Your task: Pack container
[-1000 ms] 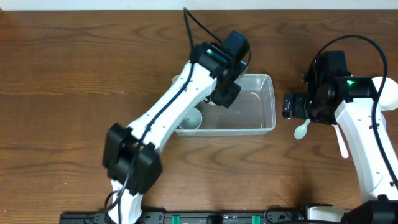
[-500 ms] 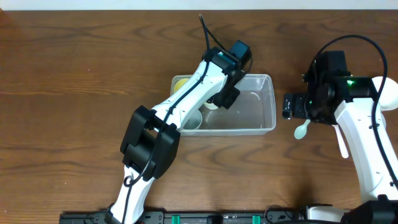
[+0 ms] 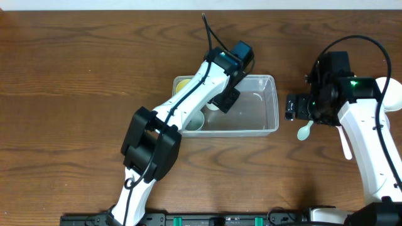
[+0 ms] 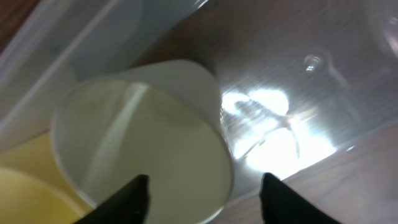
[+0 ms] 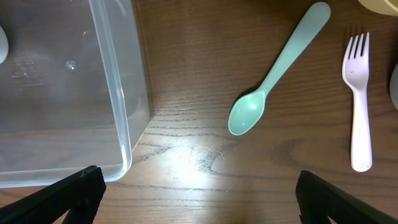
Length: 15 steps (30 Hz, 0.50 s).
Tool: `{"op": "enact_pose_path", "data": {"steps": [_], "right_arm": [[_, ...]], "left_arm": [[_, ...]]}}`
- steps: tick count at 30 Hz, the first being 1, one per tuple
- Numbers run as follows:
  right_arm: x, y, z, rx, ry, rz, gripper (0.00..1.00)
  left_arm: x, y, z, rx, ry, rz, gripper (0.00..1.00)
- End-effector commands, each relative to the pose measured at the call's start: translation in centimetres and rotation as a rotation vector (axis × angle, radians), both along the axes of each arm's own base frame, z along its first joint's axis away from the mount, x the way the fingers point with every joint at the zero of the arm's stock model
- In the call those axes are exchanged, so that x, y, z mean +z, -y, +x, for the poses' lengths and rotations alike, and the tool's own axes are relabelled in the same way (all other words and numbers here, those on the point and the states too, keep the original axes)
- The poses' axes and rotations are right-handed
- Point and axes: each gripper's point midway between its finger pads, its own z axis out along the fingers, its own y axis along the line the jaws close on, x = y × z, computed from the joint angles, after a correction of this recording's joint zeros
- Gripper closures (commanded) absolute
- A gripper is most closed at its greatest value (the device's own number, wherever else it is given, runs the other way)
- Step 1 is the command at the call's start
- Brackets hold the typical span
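Note:
The clear container [image 3: 275, 119] sits mid-table. My left gripper [image 3: 223, 100] reaches into it from above and stands open. In the left wrist view, a pale white cup [image 4: 143, 137] stands on the container floor [image 4: 305, 68] beside a yellow cup [image 4: 18, 193]. My left gripper [image 4: 205, 199] straddles the cup's rim wall, one finger over its mouth and one outside, not pinching it. My right gripper [image 3: 291, 107] hangs open just right of the container, over bare table [image 5: 199, 199], with the container corner [image 5: 121, 93] at its left.
A mint spoon [image 5: 273, 81] and a pink fork [image 5: 359, 106] lie on the table right of the container. A white bowl [image 3: 392, 94] shows at the far right edge. A pale blue cup [image 3: 193, 122] and the yellow cup [image 3: 182, 81] sit in the container's left end.
My left gripper's jaws have spread apart and let go of the white cup's rim inside the container. The left arm's elbow swung earlier. The right arm has not moved.

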Motion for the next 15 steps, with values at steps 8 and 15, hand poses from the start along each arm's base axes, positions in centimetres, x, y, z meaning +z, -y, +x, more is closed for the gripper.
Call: {"op": "enact_pose_path", "data": {"steps": [8,15], "right_arm": [[1.0,1.0,0.0,-0.057,0.038,-0.030,0.04],[8.1,6.2,2.1,-0.187,0.275,-0.191,0.01]], "left_arm": [[15.8,-6.5,2.0,0.215,0.345,-0.119,0.30],[23.0,-16.4,0.4,0.558,0.443,-0.251,0.25]]}}
